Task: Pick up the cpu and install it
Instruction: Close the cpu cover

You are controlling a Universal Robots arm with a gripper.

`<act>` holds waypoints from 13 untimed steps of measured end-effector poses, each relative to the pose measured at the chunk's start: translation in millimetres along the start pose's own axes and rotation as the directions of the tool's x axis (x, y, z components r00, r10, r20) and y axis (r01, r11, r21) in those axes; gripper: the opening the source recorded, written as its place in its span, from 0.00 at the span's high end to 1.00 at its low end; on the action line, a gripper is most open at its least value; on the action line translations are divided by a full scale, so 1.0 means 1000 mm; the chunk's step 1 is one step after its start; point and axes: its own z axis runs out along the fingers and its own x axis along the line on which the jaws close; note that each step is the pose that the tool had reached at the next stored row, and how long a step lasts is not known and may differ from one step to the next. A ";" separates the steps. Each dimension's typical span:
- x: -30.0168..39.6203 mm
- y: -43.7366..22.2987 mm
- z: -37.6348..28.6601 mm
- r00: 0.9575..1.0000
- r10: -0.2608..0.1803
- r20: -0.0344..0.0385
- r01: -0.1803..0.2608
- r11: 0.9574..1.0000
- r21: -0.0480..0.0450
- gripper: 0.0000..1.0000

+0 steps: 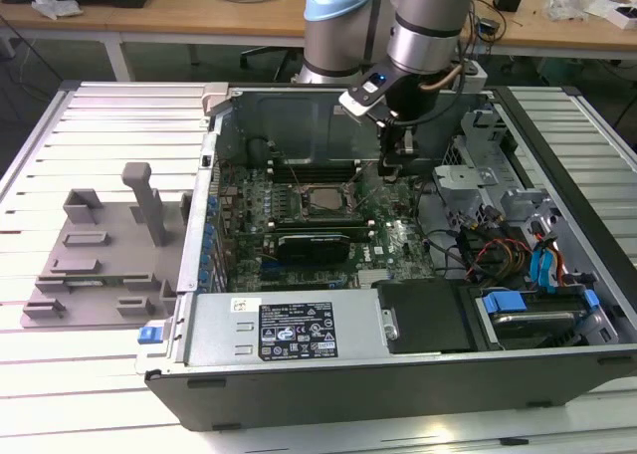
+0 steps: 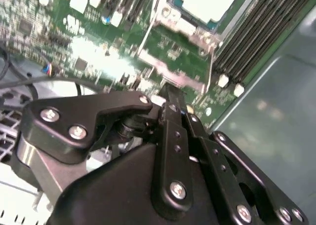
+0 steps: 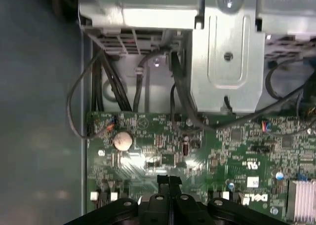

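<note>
The cpu (image 1: pixel 320 201) is a shiny silver square lying flat inside the socket frame (image 1: pixel 299 213) on the green motherboard, within the open computer case. The second wrist view catches it as a pale bright plate (image 2: pixel 210 3) beyond the fingertips. My gripper (image 1: pixel 396 171) hangs over the board to the exterior view's right of the socket, apart from the cpu. Its black fingers (image 3: pixel 163 181) are pressed together with nothing between them, and they look just as closed in the second wrist view, where the gripper (image 2: pixel 171 93) points at the board.
A grey plastic fixture (image 1: pixel 100 245) with upright posts stands on the slatted table at the exterior view's left. The case walls (image 1: pixel 299 340), memory slots (image 2: pixel 247 42), a black card (image 1: pixel 314 243), loose cables (image 3: pixel 108 87) and a metal drive cage (image 1: pixel 498 190) crowd the gripper.
</note>
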 end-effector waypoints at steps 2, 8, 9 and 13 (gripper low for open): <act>0.0001 -0.0060 0.0003 1.000 0.000 0.000 0.000 1.000 0.000 0.89; 0.0003 -0.0184 0.0008 1.000 0.000 0.000 0.000 1.000 0.000 0.89; 0.0004 -0.0200 0.0010 1.000 0.000 0.000 0.000 1.000 0.000 0.89; 0.0005 -0.0277 0.0015 1.000 0.000 0.000 0.000 1.000 0.000 0.89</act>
